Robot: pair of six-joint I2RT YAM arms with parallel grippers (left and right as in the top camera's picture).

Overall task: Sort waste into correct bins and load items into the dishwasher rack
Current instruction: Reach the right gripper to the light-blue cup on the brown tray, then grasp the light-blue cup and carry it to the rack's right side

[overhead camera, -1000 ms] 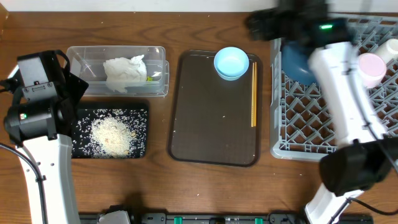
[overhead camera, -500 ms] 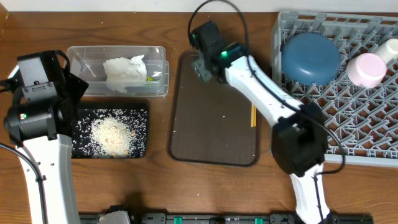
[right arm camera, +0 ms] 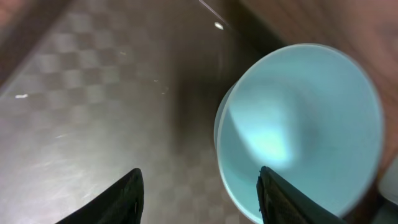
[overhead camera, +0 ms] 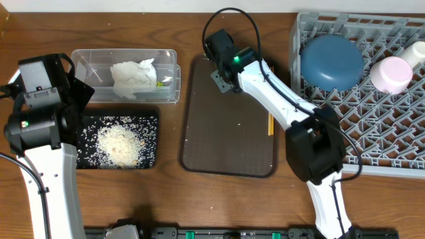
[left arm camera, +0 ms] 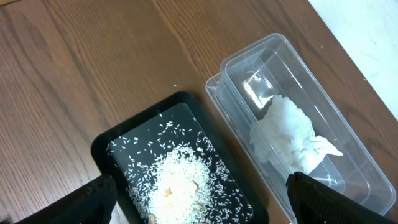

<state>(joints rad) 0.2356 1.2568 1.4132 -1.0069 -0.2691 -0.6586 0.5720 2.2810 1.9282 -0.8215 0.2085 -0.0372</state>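
My right gripper [right arm camera: 200, 202] is open, low over the top of the brown serving tray [overhead camera: 226, 146]. The small light-blue bowl [right arm camera: 305, 124] stands on that tray, its left rim between my fingers; my arm hides it from overhead. The wooden chopsticks [overhead camera: 270, 123] lie on the tray's right side. The dark-blue bowl [overhead camera: 332, 63] and the white-pinkish bowl [overhead camera: 392, 73] sit in the grey rack [overhead camera: 358, 156]. My left gripper [left arm camera: 199, 208] is open above the black tray [left arm camera: 124, 140] of rice [left arm camera: 180, 186]. The clear tub [overhead camera: 86, 63] holds the napkin [overhead camera: 133, 74] and a bit of green wrapper [overhead camera: 159, 83].
The clear tub [left arm camera: 280, 68] lies right behind the black tray [overhead camera: 86, 126] at the left. The brown tray fills the middle and the rack fills the right side up to the table's far edge. Bare wood runs along the front.
My right arm has swung left from over the rack to the top of the brown tray and now covers the light-blue bowl from overhead. The left arm has not moved.
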